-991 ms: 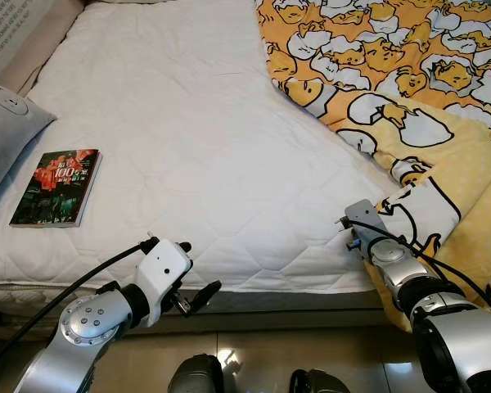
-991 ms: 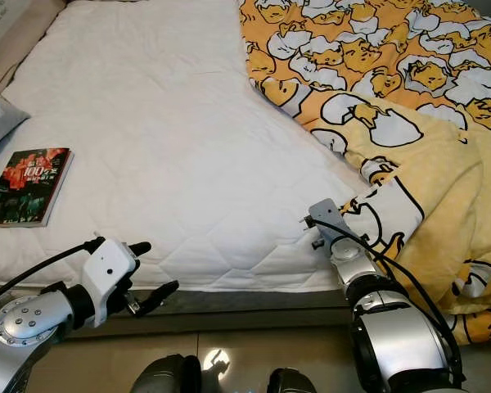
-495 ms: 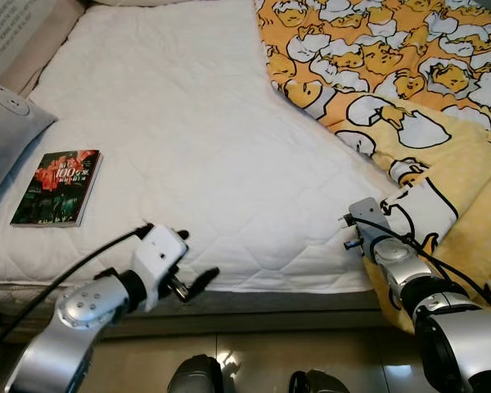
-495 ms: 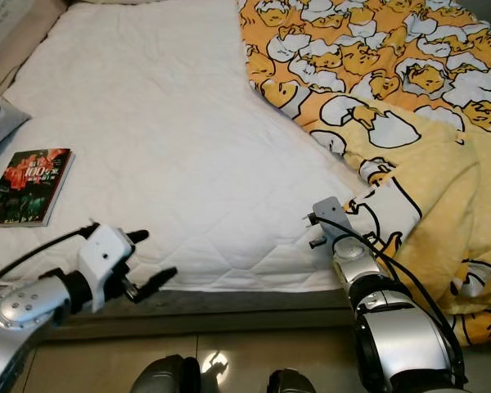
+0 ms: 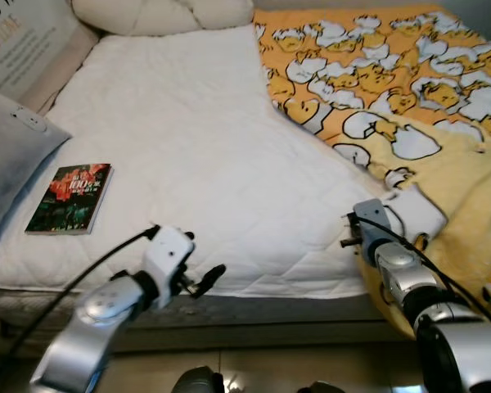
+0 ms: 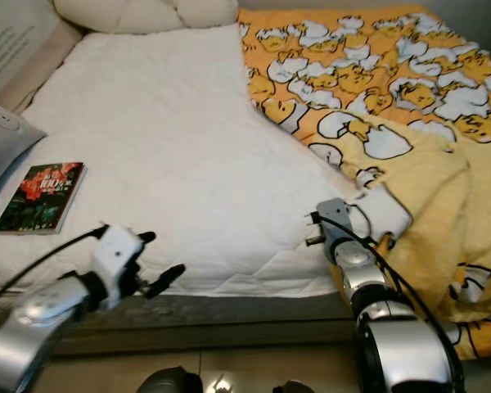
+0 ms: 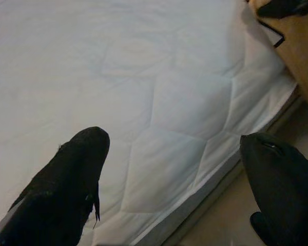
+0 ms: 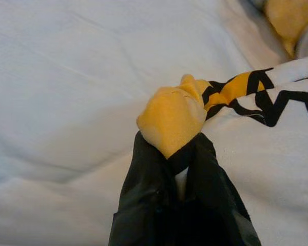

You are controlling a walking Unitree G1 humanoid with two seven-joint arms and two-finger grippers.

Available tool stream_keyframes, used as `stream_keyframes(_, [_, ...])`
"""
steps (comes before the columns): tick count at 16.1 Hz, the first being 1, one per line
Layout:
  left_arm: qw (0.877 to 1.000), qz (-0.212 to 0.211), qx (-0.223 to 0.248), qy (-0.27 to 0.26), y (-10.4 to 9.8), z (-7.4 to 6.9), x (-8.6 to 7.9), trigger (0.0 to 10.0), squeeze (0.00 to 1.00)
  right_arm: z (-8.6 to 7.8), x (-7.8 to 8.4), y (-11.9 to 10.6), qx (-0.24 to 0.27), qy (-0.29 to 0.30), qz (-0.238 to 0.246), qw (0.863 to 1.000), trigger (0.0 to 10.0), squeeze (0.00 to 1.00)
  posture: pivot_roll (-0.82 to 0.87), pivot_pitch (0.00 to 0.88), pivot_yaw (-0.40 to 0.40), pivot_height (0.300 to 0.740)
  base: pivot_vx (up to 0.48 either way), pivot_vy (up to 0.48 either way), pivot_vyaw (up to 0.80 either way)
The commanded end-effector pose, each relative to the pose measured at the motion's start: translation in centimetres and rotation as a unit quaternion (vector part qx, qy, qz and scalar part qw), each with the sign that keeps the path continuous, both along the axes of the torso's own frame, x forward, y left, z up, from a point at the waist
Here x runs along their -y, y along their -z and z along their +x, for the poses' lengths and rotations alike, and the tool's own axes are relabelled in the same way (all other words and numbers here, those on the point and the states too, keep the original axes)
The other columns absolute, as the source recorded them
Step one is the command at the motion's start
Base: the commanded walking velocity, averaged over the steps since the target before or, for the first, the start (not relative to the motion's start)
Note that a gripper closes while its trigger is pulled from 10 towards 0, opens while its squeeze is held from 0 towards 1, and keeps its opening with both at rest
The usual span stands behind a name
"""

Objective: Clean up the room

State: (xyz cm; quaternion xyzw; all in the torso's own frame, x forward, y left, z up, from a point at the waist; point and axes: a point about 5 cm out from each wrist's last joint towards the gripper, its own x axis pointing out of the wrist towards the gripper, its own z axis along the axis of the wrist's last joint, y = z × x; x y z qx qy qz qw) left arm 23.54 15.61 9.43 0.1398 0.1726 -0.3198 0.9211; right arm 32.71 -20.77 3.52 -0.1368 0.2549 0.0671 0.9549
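Note:
A yellow blanket [image 5: 393, 90] printed with cartoon eggs covers the right half of the white mattress [image 5: 196, 147]. Its near corner [image 8: 169, 115] is folded back, showing the pale yellow underside, and my right gripper [image 8: 170, 154] is shut on that corner at the bed's front right. A book [image 5: 69, 198] with a dark red cover lies flat near the left edge. My left gripper [image 7: 174, 143] is open over the mattress's front edge, its fingers [image 5: 209, 277] holding nothing.
A grey pillow [image 5: 8, 155] lies at the left of the bed, beside the book. A cream pillow [image 5: 159, 12] sits at the head, with a printed cushion [image 5: 16, 41] at the far left. Tiled floor [image 5: 254, 368] runs below the front edge.
The camera has tilted up, bringing the head pillows into view. My left gripper has stayed over the mattress edge. My right gripper stays shut on the blanket corner.

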Motion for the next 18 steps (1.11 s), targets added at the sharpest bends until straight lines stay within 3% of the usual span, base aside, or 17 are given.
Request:
stream_keyframes(1, [1.0,0.02,-0.003,-0.012,0.6,0.3,-0.2,10.0,0.22,0.2,-0.9,-0.3,0.014,-0.032,0.032,0.999,0.0,0.0,0.07,0.0,0.038,0.74,0.0,0.0,0.0])
stream_keyframes(3, [1.0,0.019,-0.004,-0.022,0.9,0.5,-0.2,10.0,0.22,0.1,-2.5,-0.7,0.03,-0.092,0.07,0.993,0.0,0.0,0.05,0.0,0.04,0.74,0.0,0.0,0.0])
stream_keyframes(5, [1.0,0.02,0.001,-0.023,0.9,0.8,-0.3,10.0,0.22,-0.4,-4.7,-1.6,0.049,-0.162,0.13,0.977,0.0,0.0,0.04,0.0,0.037,0.74,0.0,0.0,0.0])
stream_keyframes(6, [0.999,0.019,0.005,-0.028,0.9,1.0,-0.3,10.0,0.22,-1.6,-6.7,-2.5,0.055,-0.245,0.179,0.951,0.0,0.0,0.04,0.0,0.033,0.74,0.0,0.0,0.0])
stream_keyframes(7, [0.999,0.022,0.006,-0.036,1.1,1.1,-0.6,10.0,0.22,-3.6,-8.3,-3.9,0.053,-0.334,0.243,0.909,0.0,0.0,0.04,0.0,0.026,0.74,0.0,0.0,0.0])
stream_keyframes(8, [0.999,0.024,0.006,-0.038,1.1,1.1,-0.7,10.0,0.22,-4.1,-8.5,-4.4,0.051,-0.355,0.261,0.896,0.0,0.0,0.04,0.0,0.026,0.74,0.0,0.0,0.0])
stream_keyframes(9, [0.999,0.027,0.006,-0.04,1.2,1.1,-0.8,10.0,0.22,-5.0,-8.8,-5.2,0.047,-0.393,0.281,0.874,0.0,0.0,0.04,0.0,0.027,0.74,0.0,0.0,0.0])
stream_keyframes(11, [0.999,0.029,0.006,-0.038,1.3,1.1,-0.9,10.0,0.22,-7.7,-8.8,-6.6,0.001,-0.495,0.308,0.812,0.0,0.0,0.04,0.0,0.028,0.74,0.0,0.0,0.0])
stream_keyframes(12, [0.999,0.029,0.006,-0.037,1.3,1.2,-0.8,10.0,0.22,-8.7,-8.5,-6.8,-0.025,-0.52,0.308,0.796,0.0,0.0,0.04,0.0,0.027,0.74,0.0,0.0,0.0])
stream_keyframes(14, [0.999,0.029,0.007,-0.034,1.4,1.2,-0.7,10.0,0.22,-10.5,-7.3,-6.3,-0.09,-0.546,0.282,0.784,0.0,0.0,0.04,0.0,0.026,0.74,0.0,0.0,0.0])
stream_keyframes(15, [0.999,0.029,0.006,-0.033,1.4,1.2,-0.7,10.0,0.22,-11.1,-6.6,-5.9,-0.116,-0.552,0.251,0.787,0.0,0.0,0.04,0.0,0.028,0.74,0.0,0.0,0.0])
stream_keyframes(16, [0.999,0.028,0.005,-0.032,1.5,1.1,-0.6,10.0,0.22,-10.9,-6.0,-5.0,-0.129,-0.531,0.209,0.811,0.0,0.0,0.04,0.0,0.029,0.74,0.0,0.0,0.0])
stream_keyframes(17, [0.999,0.028,0.004,-0.03,1.6,1.1,-0.5,10.0,0.22,-10.6,-5.5,-4.2,-0.132,-0.511,0.17,0.832,8.4,0.0,0.03,0.0,0.031,0.74,0.0,0.0,0.0])
stream_keyframes(18, [0.999,0.029,0.003,-0.027,1.7,1.1,-0.4,10.0,0.22,-10.1,-4.6,-2.8,-0.149,-0.469,0.118,0.862,10.0,0.0,0.03,0.0,0.033,0.74,0.0,0.0,0.0])
